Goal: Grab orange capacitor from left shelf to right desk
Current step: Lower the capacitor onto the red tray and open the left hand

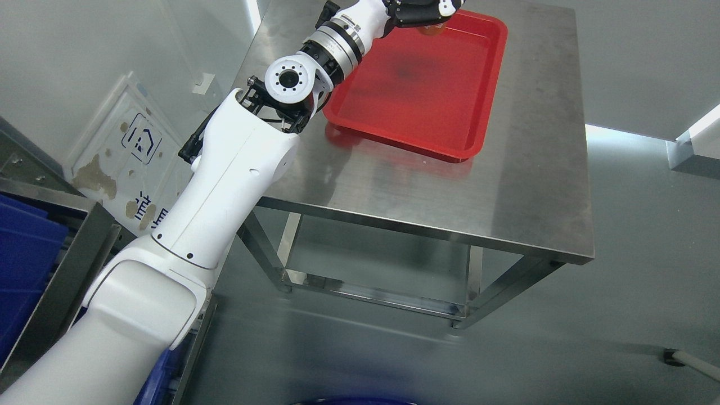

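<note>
My left arm reaches from the lower left up across the steel desk [523, 185]. Its black hand [422, 12] is at the top edge of the picture, over the far end of the red tray [478, 101]. The fingers are curled around an orange capacitor [434, 29], of which only a small orange part shows under the hand. The capacitor is just above or at the tray floor; I cannot tell if it touches. The hand is partly cut off by the picture's top edge.
The steel desk has a lower crossbar [382, 270] and legs. A blue bin [25, 247] sits on the shelf unit at the left edge. A white panel [126, 163] leans against the wall. A pale pole with a black foot stands on the floor at the lower right.
</note>
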